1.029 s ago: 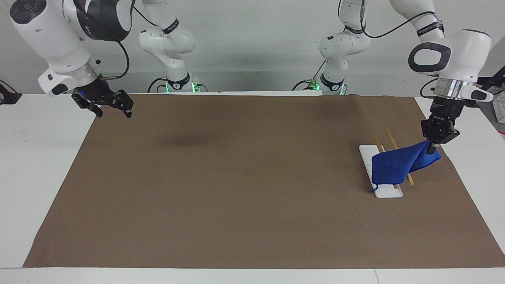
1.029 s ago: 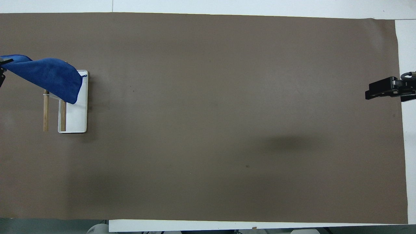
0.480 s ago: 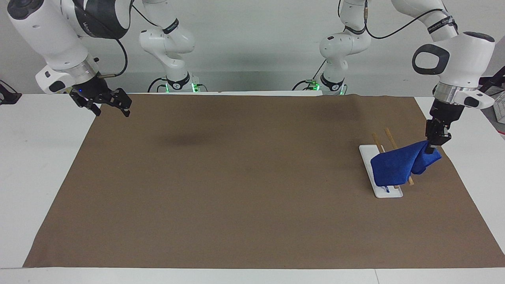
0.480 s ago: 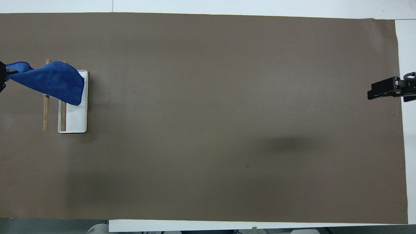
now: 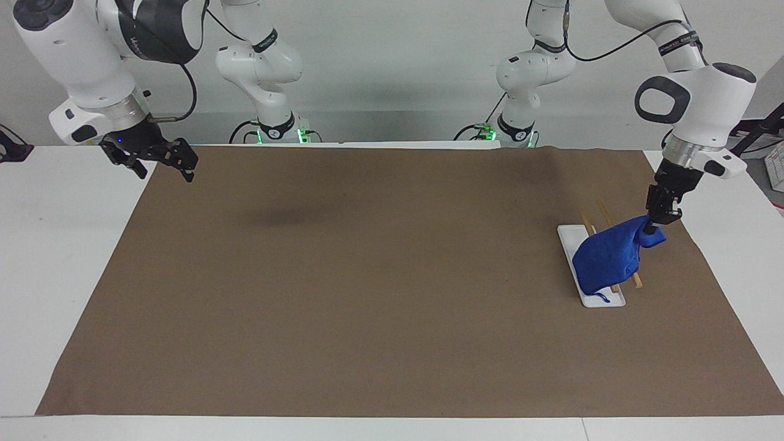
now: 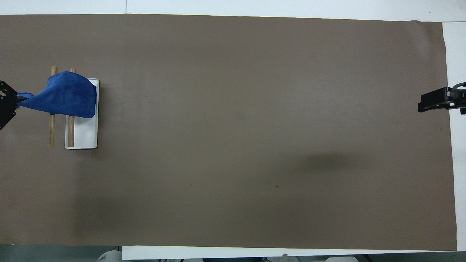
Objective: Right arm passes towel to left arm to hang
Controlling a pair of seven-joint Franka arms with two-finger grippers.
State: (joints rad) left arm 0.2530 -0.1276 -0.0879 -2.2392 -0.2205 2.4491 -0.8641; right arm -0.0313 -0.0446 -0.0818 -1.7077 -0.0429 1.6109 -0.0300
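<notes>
Over at the left arm's end of the table, the left gripper [image 5: 655,228] pinches one bunched corner of the blue towel [image 5: 607,257], fingers clamped on the cloth. The gripper hangs well above the brown mat [image 5: 380,282], beside a small rack [image 5: 603,257] made of a white base plate [image 5: 603,300] and two wooden rails [image 5: 606,211]. The towel drapes down from that pinched corner across both rails and onto the plate, covering the middle of the rack. The rail ends nearer the robots poke out bare from under the cloth, and the tips at the other end show below it too. A short blue loop tag [image 5: 603,298] dangles at the towel's lowest corner, lying on the white plate.

From overhead, the towel [image 6: 63,95] spreads like a fan from the left gripper [image 6: 7,103] toward the plate [image 6: 85,136], its broad edge reaching the plate's rim toward the table's middle. The rails [image 6: 51,131] run out from under the cloth toward the robots. The left arm [image 5: 698,92] leans in from above, its black-rimmed panel turned toward the room.

The right arm [image 5: 92,55] waits at its own end of the table. The right gripper [image 5: 164,162] hangs in the air over the edge where the brown mat meets the white tabletop [image 5: 55,245], its fingers spread apart and holding nothing. In the overhead view the right gripper [image 6: 437,102] shows only as a dark shape at that same edge of the mat [image 6: 255,127].
</notes>
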